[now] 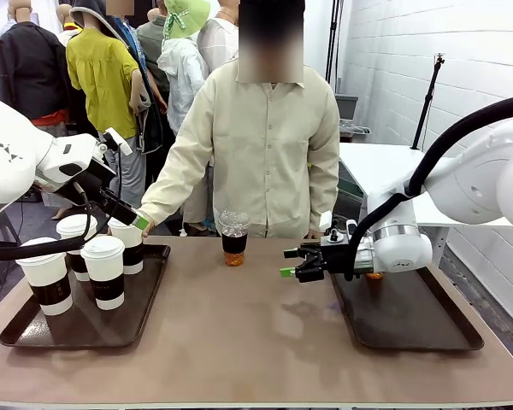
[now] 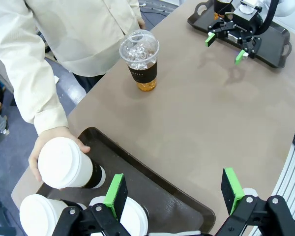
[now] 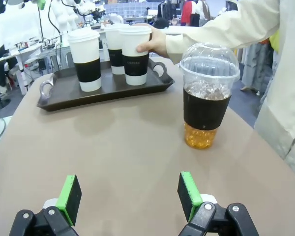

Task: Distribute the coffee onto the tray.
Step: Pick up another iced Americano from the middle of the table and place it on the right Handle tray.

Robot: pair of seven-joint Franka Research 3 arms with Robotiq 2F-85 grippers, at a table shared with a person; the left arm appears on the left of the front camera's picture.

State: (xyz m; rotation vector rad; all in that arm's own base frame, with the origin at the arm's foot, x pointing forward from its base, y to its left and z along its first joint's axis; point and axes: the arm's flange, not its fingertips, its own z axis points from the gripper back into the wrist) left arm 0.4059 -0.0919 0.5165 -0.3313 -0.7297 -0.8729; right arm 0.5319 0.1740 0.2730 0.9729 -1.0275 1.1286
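Observation:
Several white lidded paper cups (image 1: pixel 104 270) with dark sleeves stand on the left tray (image 1: pixel 34 331). The person's hand (image 2: pixel 44 147) grips one of them (image 2: pixel 65 162) at the tray's far corner. My left gripper (image 2: pixel 173 191) hovers open above this tray, holding nothing. A clear dome-lidded cup (image 1: pixel 233 237) of amber drink stands on the table in front of the person. My right gripper (image 1: pixel 291 262) is open and level, pointing at that cup (image 3: pixel 206 101) from a short way off. An amber cup (image 1: pixel 374 275) stands mostly hidden behind the right wrist, on the right tray (image 1: pixel 427 325).
The person stands at the far edge, one arm reaching to the left tray (image 3: pixel 103 88). Bare brown tabletop (image 1: pixel 256 333) lies between the two trays. A white table (image 1: pixel 376 162) stands behind on the right.

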